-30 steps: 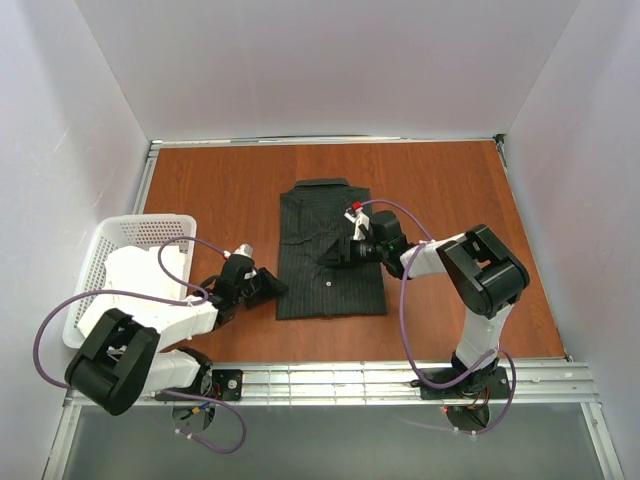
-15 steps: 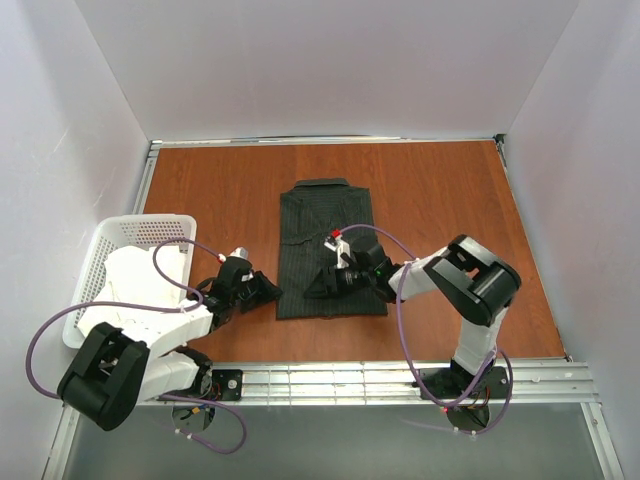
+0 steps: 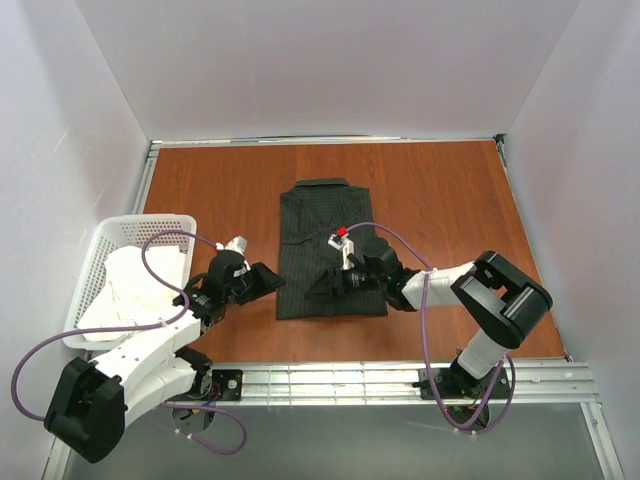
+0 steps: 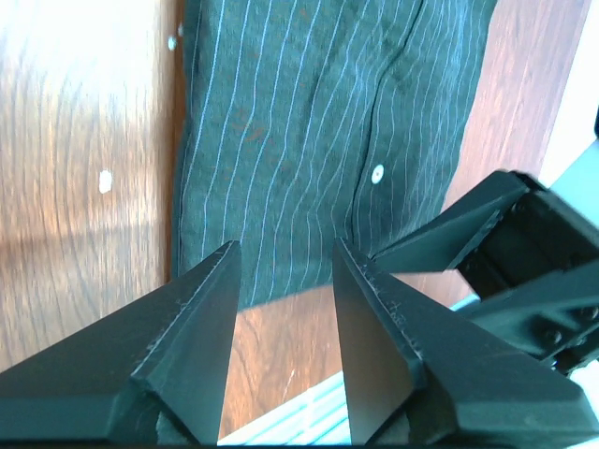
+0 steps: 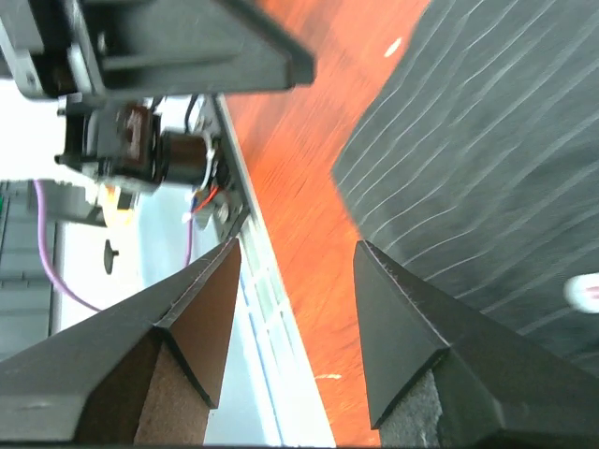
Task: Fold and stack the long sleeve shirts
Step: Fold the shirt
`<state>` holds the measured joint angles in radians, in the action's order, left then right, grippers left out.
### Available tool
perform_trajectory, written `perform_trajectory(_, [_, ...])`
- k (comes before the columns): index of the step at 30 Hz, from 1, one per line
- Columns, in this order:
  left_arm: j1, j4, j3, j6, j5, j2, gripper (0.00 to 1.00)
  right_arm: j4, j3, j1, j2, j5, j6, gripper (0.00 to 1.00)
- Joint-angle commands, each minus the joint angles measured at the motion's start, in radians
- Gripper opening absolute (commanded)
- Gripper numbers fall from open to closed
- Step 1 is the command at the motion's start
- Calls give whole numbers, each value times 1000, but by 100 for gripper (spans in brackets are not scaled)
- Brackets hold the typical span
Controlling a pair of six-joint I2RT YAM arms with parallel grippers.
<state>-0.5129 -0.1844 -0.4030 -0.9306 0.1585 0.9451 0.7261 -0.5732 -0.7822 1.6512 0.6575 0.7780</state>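
One long sleeve shirt point(image 3: 320, 215), dark with pale pinstripes, lies folded in a rectangle mid-table, collar at the far end. Its striped cloth and a white button fill the left wrist view point(image 4: 318, 140). My left gripper point(image 3: 268, 279) hovers just off the shirt's near-left corner, open, with the shirt's edge and wood showing between its fingers point(image 4: 211, 309). My right gripper point(image 3: 320, 287) hangs low over the shirt's near edge, pointing left, also open and holding nothing. In the right wrist view the shirt point(image 5: 487, 140) lies to the upper right of that gripper point(image 5: 295, 271).
A white mesh basket point(image 3: 150, 219) stands at the left edge with pale cloth point(image 3: 125, 280) inside. The metal rail point(image 3: 330, 378) runs along the table's near edge. White walls close in on three sides of the brown table point(image 3: 450, 200).
My left gripper has opened wider and shifted a little away from me beside the shirt's corner. My right gripper has slid toward the near edge of the shirt, leftward.
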Motion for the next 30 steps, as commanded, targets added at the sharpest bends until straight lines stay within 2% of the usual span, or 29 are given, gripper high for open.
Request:
perform_trajectory(1, [-4,-72,-8,10,53,-37,38,9,41,-49,-16,-1,6,46])
perform_trajectory(11, [-6,-76,-11,6,58,-49,38,159,88,-72,186,1,26,46])
perform_trajectory(14, [-6,-79,-19,10,58,-48,38,157,96,-69,144,7,30,46])
perform_trajectory(18, [-6,-81,-34,10,53,-39,38,115,118,-32,-9,-1,15,46])
perform_trajectory(23, [-6,-67,-72,27,50,32,38,-7,174,133,-137,31,-74,47])
perform_trajectory(30, [-6,19,-65,33,52,150,38,-11,297,366,-125,99,-141,46])
